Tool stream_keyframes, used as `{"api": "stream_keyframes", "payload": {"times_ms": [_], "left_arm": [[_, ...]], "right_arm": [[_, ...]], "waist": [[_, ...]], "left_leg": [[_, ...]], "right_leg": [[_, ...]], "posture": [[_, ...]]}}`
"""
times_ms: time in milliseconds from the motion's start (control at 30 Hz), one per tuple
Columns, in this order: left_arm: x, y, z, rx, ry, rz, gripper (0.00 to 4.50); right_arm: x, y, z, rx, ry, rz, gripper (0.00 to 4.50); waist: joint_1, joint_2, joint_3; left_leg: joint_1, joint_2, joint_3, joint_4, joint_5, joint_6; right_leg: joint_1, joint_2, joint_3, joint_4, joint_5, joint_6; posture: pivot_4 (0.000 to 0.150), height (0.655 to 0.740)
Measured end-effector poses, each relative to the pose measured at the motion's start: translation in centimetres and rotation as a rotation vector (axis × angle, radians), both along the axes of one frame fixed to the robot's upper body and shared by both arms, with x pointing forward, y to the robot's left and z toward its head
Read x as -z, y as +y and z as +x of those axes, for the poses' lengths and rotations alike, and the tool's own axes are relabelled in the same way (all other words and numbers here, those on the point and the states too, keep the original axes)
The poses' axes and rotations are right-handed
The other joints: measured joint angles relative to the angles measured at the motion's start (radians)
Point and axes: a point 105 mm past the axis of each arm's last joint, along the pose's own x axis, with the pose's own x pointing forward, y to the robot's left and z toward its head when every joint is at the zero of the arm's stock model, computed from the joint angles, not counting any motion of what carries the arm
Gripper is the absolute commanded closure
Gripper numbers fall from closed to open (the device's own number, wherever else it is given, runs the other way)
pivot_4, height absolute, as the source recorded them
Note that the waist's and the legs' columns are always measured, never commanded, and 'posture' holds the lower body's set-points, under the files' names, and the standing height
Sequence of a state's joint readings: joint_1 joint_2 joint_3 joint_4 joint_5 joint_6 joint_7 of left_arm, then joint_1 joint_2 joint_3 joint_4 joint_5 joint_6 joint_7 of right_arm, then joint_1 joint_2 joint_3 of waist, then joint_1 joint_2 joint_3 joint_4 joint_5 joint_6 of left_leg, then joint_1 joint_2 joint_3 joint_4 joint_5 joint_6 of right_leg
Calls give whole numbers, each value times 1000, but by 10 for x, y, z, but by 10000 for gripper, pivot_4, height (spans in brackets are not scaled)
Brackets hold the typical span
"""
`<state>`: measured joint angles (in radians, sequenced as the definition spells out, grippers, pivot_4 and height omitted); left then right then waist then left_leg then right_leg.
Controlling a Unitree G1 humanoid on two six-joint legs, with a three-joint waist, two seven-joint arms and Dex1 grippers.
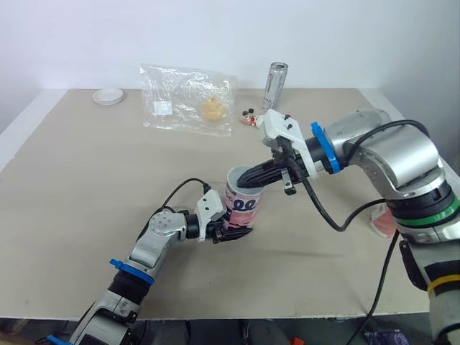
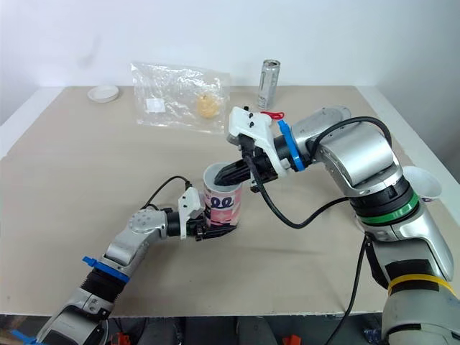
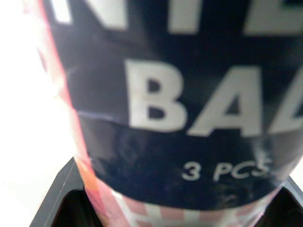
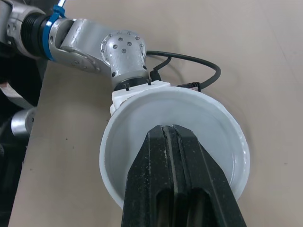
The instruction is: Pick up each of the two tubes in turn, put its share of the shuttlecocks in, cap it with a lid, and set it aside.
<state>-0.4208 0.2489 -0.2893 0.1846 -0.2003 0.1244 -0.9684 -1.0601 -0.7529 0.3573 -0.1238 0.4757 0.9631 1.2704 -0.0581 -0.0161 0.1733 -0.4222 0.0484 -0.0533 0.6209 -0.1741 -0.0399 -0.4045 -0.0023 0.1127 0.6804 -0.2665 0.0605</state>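
A short tube point(image 1: 241, 206) with a pink and white pattern and a dark label stands upright near the table's middle. My left gripper point(image 1: 231, 231) is shut on its lower part, and the label point(image 3: 189, 118) sits between the black fingers point(image 3: 61, 189) in the left wrist view. The tube's white round top is open. My right gripper point(image 1: 249, 180) reaches down from the right with its fingers shut together, tips in the tube's mouth. Whatever is in the tube is hidden.
At the back of the table lie a clear plastic bag point(image 1: 188, 99), a silver can point(image 1: 274, 85), a small white lid point(image 1: 108, 95) and some small dark and red bits point(image 1: 249, 115). A pink and white object point(image 1: 381, 219) sits behind my right arm at the table's right edge.
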Motion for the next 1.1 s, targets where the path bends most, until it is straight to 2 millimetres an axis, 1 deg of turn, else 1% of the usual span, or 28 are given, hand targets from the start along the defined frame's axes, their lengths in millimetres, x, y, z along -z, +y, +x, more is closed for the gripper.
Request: {"api": "stream_keyframes", "payload": {"times_ms": [33, 100, 167, 267, 333, 400, 433, 500, 533, 567, 600, 633, 667, 700, 733, 767, 800, 833, 867, 933, 1033, 1100], "left_arm": [[0, 0, 0, 1, -2, 0, 15988], [-1, 0, 0, 2, -5, -1, 15988], [-1, -1, -1, 7, -10, -1, 15988], [-1, -1, -3, 21, -16, 3, 15988], [-1, 0, -3, 27, -18, 7, 15988], [-2, 1, -3, 29, -20, 9, 15988], [-2, 1, -3, 28, -20, 11, 15988], [-2, 3, -2, 26, -21, 13, 15988], [-2, 3, -2, 24, -20, 12, 8465], [-1, 3, -2, 26, -17, 13, 7101], [-1, 4, -2, 23, -17, 13, 3288], [-1, 6, -1, 17, -17, 15, 0], [-1, 8, 0, 13, -19, 16, 0], [-2, 9, 1, 10, -21, 16, 0], [-2, 10, 1, 7, -25, 15, 0], [-2, 11, 1, 6, -27, 15, 0], [-2, 12, 2, 4, -29, 14, 0], [-2, 13, 2, 4, -30, 14, 0], [-2, 13, 2, 5, -30, 14, 0], [-2, 15, 2, 8, -34, 16, 0], [-3, 19, 2, 15, -40, 21, 0], [-2, 25, 1, 14, -42, 27, 0]], "right_arm": [[0, -1, 2, 3, 40, 33, 44566], [-2, -2, 3, 8, 58, 61, 44566], [-9, -10, 6, 35, 76, 129, 44566], [-32, -38, 8, 111, 59, 282, 44566], [-40, -54, 6, 153, 43, 357, 44566], [-38, -67, 1, 190, 33, 428, 44566], [-33, -71, -1, 212, 26, 468, 44566], [-23, -74, -2, 260, -10, 537, 44566], [-17, -73, -2, 282, -29, 556, 38271], [-10, -74, -4, 305, -61, 564, 36393], [-6, -74, -6, 310, -75, 564, 33033], [2, -74, -10, 321, -112, 553, 26773], [7, -75, -12, 325, -122, 548, 23477], [10, -75, -14, 328, -133, 544, 18887], [16, -76, -17, 334, -142, 538, 13295], [24, -78, -20, 345, -155, 530, 11105], [31, -78, -21, 353, -153, 527, 6156], [43, -80, -23, 367, -148, 519, 2141], [47, -80, -24, 372, -143, 515, 1014], [61, -81, -26, 385, -130, 507, 1014], [76, -82, -30, 382, -123, 482, 1014], [94, -79, -32, 377, -89, 462, 1014]], "waist": [[0, 0, 0], [0, 0, 0], [1, 0, 0], [7, 0, 1], [7, -1, 1], [7, -1, 1], [7, -1, 1], [3, 0, 0], [2, 0, 1], [2, 0, 1], [2, 0, 1], [2, 0, 1], [2, 0, 1], [2, 0, 1], [2, 0, 1], [3, 0, 1], [2, 0, 1], [2, 0, 1], [2, 0, 1], [2, 0, 1], [2, -1, 1], [2, -1, 1]], "left_leg": [[0, 0, 0, 0, 0, 0], [-1, 0, 0, 0, 0, 0], [-2, 0, 0, 0, 0, 0], [-3, -1, -1, -1, -1, 0], [-2, -1, -1, -2, -1, 0], [-2, -1, -2, -3, -1, 0], [-2, -1, -2, -3, -1, 0], [-2, -1, -2, -3, -1, 0], [-2, -1, -2, -3, -1, 0], [-2, -1, -2, -3, -1, 0], [-2, -1, -2, -2, -1, 0], [-2, -1, -2, -2, -1, 0], [-2, -1, -1, -1, -1, 0], [-2, -1, -1, -1, -1, 0], [-2, -1, -1, -1, -1, 0], [-2, -1, -2, -1, -1, 0], [-2, -1, -2, -1, -1, 0], [-2, -1, -1, -1, -1, 0], [-2, -1, -1, -1, -1, 0], [-2, -1, -1, -1, -1, 0], [-2, -1, -2, -1, -1, 0], [-2, -1, -2, -2, -1, 0]], "right_leg": [[0, 0, 0, 0, 0, 0], [0, 0, 0, 0, 0, 0], [-1, 0, 0, 0, 0, 1], [-1, -1, 0, -1, -2, 1], [-1, 0, 0, -1, -3, 0], [-1, 0, -1, -1, -4, 0], [-1, 0, -1, 0, -4, 0], [-1, 0, -1, 0, -4, 0], [-1, 0, -1, 0, -4, 0], [-1, 0, -1, 0, -3, 1], [0, 0, -1, 0, -3, 1], [0, 0, -1, 0, -3, 1], [0, 0, -1, 0, -3, 1], [0, 0, -1, 0, -2, 2], [0, 0, -1, 0, -2, 2], [0, 0, -1, 0, -3, 1], [0, 0, -1, 0, -3, 2], [0, 0, -1, 0, -3, 1], [0, 0, -1, 0, -3, 1], [0, 0, -1, 0, -3, 1], [0, 0, -1, 0, -3, 1], [0, 0, -1, 0, -3, 1]], "posture": [[1500, 7400], [1500, 7400], [1500, 7400], [1500, 7400], [1500, 7400], [1500, 7400], [1500, 7400], [1500, 7400], [1500, 7400], [1500, 7400], [1500, 7400], [1500, 7400], [1500, 7400], [1500, 7400], [1500, 7400], [1500, 7400], [1500, 7400], [1500, 7400], [1500, 7400], [1500, 7400], [1500, 7400], [1500, 7400]]}}
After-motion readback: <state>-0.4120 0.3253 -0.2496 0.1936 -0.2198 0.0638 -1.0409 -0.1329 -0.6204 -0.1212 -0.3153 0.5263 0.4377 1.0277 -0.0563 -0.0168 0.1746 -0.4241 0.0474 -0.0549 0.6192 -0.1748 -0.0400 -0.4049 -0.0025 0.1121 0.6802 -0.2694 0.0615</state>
